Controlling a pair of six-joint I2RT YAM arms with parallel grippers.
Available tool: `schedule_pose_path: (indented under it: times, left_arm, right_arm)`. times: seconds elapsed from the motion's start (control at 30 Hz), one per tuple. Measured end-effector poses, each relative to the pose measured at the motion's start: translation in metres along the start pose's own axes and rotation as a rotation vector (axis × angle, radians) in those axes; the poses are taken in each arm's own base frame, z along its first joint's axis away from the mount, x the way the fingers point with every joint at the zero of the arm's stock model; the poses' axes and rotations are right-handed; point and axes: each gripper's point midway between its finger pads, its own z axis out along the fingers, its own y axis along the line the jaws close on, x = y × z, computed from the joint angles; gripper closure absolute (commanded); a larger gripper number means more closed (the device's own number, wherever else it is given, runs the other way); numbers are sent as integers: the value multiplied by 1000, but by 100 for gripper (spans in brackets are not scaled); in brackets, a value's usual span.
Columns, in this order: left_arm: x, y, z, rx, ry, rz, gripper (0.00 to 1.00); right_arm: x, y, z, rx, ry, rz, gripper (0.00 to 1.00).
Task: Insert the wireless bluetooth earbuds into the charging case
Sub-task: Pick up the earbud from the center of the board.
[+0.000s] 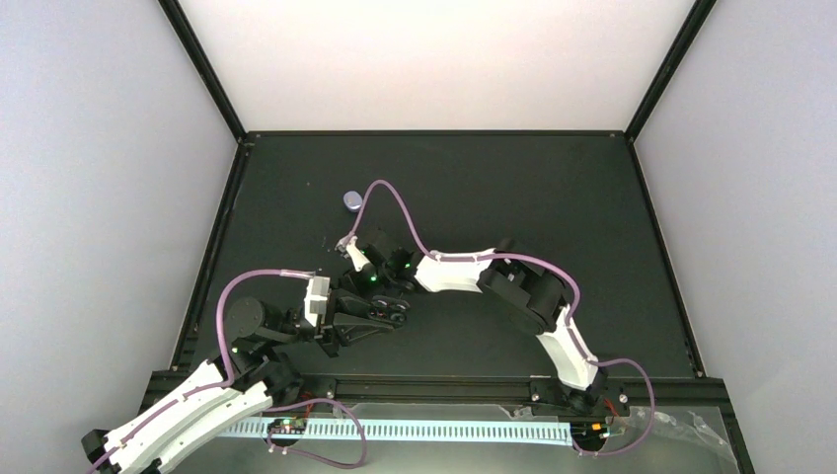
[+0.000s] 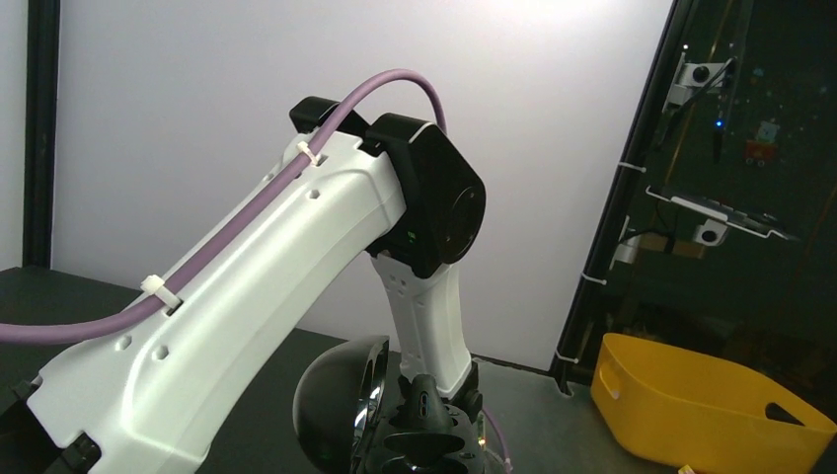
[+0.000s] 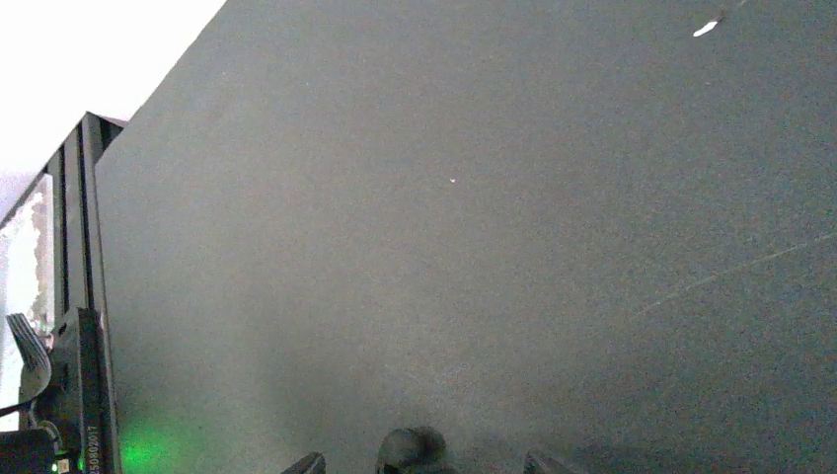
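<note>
Charging case (image 1: 352, 201): long axis left-right | left hand (image 1: 383, 313): holding the case | right hand (image 1: 349, 246): released

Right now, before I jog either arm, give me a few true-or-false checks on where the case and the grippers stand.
1. The charging case is off the table, held by the left gripper. True.
2. The case sits inside the yellow bin. False: the bin stands off to the side beyond the frame post, and the case is in the left gripper.
3. The right gripper is shut tight. False: its fingertips stand well apart at the bottom edge of the right wrist view.
4. The right arm fills most of the left wrist view. True.
</note>
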Motion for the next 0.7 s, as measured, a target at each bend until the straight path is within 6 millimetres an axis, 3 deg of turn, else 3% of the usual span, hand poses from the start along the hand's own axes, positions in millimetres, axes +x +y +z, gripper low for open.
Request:
schedule_pose_path:
  times: [0.4, 0.7]
  left_arm:
    - [-1, -2, -2, 1, -4, 5, 98]
    - [0, -2, -2, -1, -1, 3, 98]
  right_arm:
    - [15, 3, 10, 57, 42, -26, 60]
    - [12, -2, 13, 86, 37, -25, 67]
